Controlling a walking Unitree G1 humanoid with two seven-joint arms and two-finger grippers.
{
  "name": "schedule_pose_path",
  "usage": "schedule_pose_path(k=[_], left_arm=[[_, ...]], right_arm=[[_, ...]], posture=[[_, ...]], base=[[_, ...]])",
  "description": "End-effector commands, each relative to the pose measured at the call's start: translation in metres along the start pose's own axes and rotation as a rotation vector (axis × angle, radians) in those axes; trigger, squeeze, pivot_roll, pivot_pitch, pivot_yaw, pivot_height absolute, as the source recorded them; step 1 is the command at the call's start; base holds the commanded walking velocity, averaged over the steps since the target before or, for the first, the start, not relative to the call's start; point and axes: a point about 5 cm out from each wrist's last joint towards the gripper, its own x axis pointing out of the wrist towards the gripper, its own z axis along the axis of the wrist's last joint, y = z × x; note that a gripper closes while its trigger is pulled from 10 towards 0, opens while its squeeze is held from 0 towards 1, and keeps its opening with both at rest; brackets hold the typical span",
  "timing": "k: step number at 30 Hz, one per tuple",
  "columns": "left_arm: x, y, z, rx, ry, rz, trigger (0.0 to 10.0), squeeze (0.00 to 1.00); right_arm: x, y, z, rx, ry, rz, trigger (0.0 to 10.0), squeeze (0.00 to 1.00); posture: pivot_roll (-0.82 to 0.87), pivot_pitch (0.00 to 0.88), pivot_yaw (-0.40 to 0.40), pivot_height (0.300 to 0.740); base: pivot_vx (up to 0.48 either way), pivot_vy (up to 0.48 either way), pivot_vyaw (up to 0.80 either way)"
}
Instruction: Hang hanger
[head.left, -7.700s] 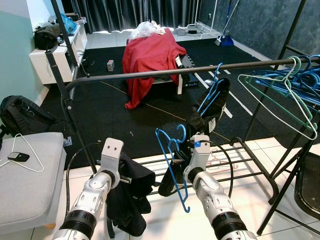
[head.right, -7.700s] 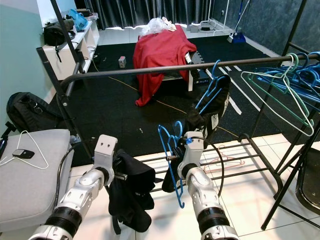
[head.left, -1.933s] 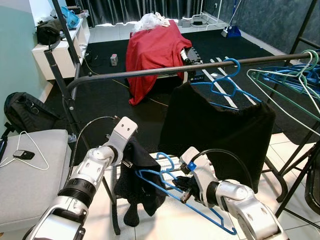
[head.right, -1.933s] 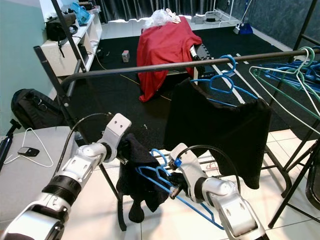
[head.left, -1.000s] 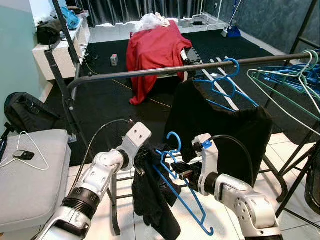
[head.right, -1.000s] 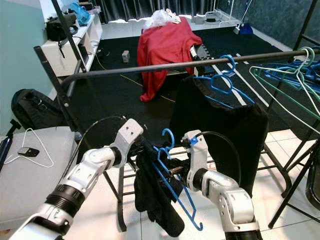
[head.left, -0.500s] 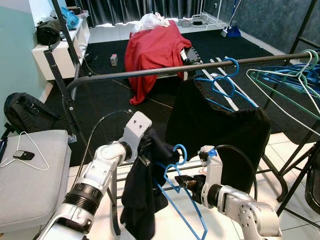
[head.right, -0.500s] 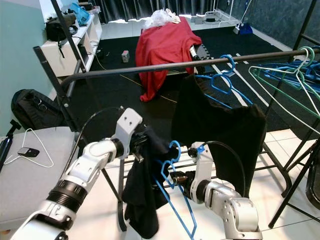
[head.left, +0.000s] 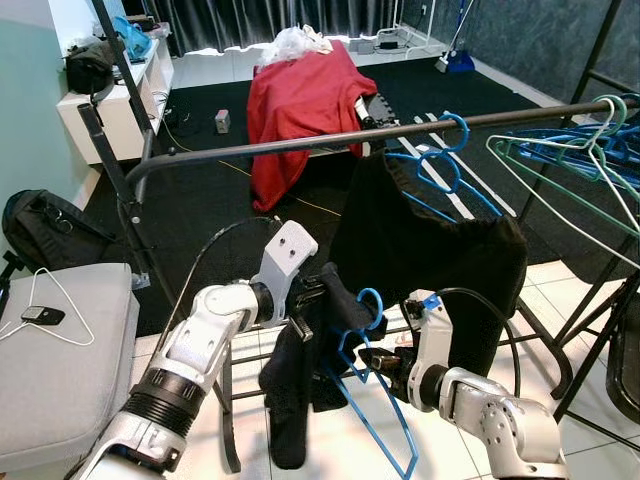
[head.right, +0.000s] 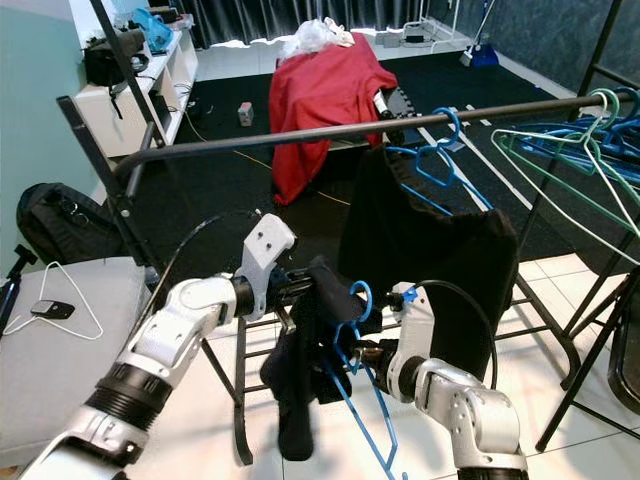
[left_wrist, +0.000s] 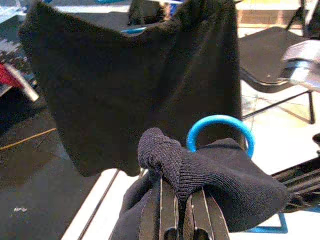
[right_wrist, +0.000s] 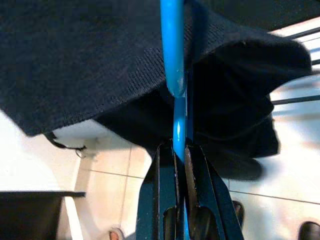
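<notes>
Below the rail (head.left: 300, 148), at 6 o'clock: your right gripper (head.left: 372, 364) clamps the blue hanger (head.left: 362, 330); left gripper (left_wrist: 176, 197) pinches the black garment (head.left: 300, 390); hanging remains.

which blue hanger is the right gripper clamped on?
The low blue hanger in front of the rack, pinched by the right gripper, black garment draped over it. The other blue hangers hang from the rail.

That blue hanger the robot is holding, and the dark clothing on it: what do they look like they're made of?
The blue hanger looks like smooth, glossy plastic or plastic-coated wire: thin, rounded, with shiny highlights. I can't tell which. The dark garment looks like soft matte knit fabric, probably cotton or a blend, since the right wrist view shows fine ribbed texture and limp folds.
</notes>
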Motion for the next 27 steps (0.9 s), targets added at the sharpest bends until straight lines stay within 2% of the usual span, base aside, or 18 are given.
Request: schedule_pose_path(k=[1,2,3,5,6,7,8,10,13,15,16,17,20,21,22,23,26,27], left_arm=[[-0.004,0.001,0.005,0.021,-0.006,-0.011,10.0,0.00],[-0.004,0.001,0.005,0.021,-0.006,-0.011,10.0,0.00],[-0.005,0.004,0.014,0.036,-0.033,-0.001,10.0,0.00],[-0.005,0.011,0.025,0.036,-0.065,0.046,10.0,0.00],[-0.005,0.011,0.025,0.036,-0.065,0.046,10.0,0.00],[-0.006,0.019,0.035,0.027,-0.095,0.099,10.0,0.00],[-0.006,0.019,0.035,0.027,-0.095,0.099,10.0,0.00],[-0.009,0.025,0.038,0.030,-0.097,0.139,10.0,0.00],[-0.011,0.027,0.039,0.024,-0.094,0.155,10.0,0.00],[-0.015,0.032,0.041,0.020,-0.110,0.199,10.0,0.00],[-0.015,0.032,0.041,0.020,-0.110,0.199,10.0,0.00],[-0.018,0.035,0.043,0.020,-0.127,0.235,10.0,0.00],[-0.018,0.035,0.043,0.020,-0.127,0.235,10.0,0.00],[-0.020,0.039,0.046,0.017,-0.143,0.276,10.0,0.00],[-0.020,0.039,0.046,0.017,-0.143,0.276,10.0,0.00],[-0.024,0.047,0.051,0.015,-0.167,0.334,10.0,0.00],[-0.024,0.047,0.051,0.015,-0.167,0.334,10.0,0.00],[-0.026,0.052,0.053,0.018,-0.176,0.355,10.0,0.00]], right_arm=[[0.003,0.002,-0.001,0.058,-0.003,0.022,10.0,0.00],[0.003,0.002,-0.001,0.058,-0.003,0.022,10.0,0.00],[0.005,-0.002,-0.004,0.137,-0.017,0.017,10.0,0.00],[0.006,-0.008,-0.007,0.201,-0.043,-0.019,10.0,0.00],[0.006,-0.008,-0.007,0.201,-0.043,-0.019,10.0,0.00],[0.007,-0.017,-0.008,0.279,-0.087,-0.088,10.0,0.00],[0.007,-0.017,-0.008,0.279,-0.087,-0.088,10.0,0.00],[0.006,-0.034,-0.005,0.372,-0.173,-0.211,10.0,0.00],[0.004,-0.042,-0.003,0.427,-0.221,-0.262,10.0,0.00],[0.001,-0.054,0.000,0.603,-0.309,-0.310,10.0,0.00],[0.001,-0.054,0.000,0.603,-0.309,-0.310,10.0,0.00],[0.001,-0.056,0.001,0.684,-0.335,-0.308,10.0,0.00],[0.001,-0.056,0.001,0.684,-0.335,-0.308,10.0,0.00],[0.001,-0.057,0.001,0.744,-0.348,-0.299,10.0,0.00],[0.001,-0.057,0.001,0.744,-0.348,-0.299,10.0,0.00],[0.002,-0.057,-0.001,0.788,-0.355,-0.306,10.0,0.00],[0.002,-0.057,-0.001,0.788,-0.355,-0.306,10.0,0.00],[0.002,-0.058,-0.001,0.829,-0.368,-0.316,10.0,0.00]], posture=[[-0.11,0.056,0.064,0.740],[-0.11,0.056,0.064,0.740],[-0.11,0.056,0.064,0.740],[-0.11,0.055,0.063,0.740],[-0.11,0.055,0.063,0.740],[-0.11,0.055,0.063,0.740],[-0.11,0.055,0.063,0.740],[-0.11,0.058,0.063,0.740],[-0.11,0.058,0.063,0.740],[-0.11,0.061,0.060,0.740],[-0.11,0.061,0.060,0.740],[-0.11,0.061,0.060,0.740],[-0.11,0.061,0.060,0.740],[-0.11,0.062,0.058,0.740],[-0.11,0.062,0.058,0.740],[-0.10,0.065,0.057,0.740],[-0.10,0.065,0.057,0.740],[-0.10,0.066,0.058,0.740]], base=[[0.000,0.000,0.00],[0.000,0.000,0.00],[0.000,0.000,0.00],[0.000,0.000,0.00],[0.000,0.000,0.00],[0.000,0.000,0.00],[0.000,0.000,0.00],[0.000,0.000,0.00],[0.000,0.000,0.00],[0.000,0.000,0.00],[0.000,0.000,0.00],[0.000,0.000,0.00],[0.000,0.000,0.00],[0.000,0.000,0.00],[0.000,0.000,0.00],[0.000,0.000,0.00],[0.000,0.000,0.00],[0.000,0.000,0.00]])
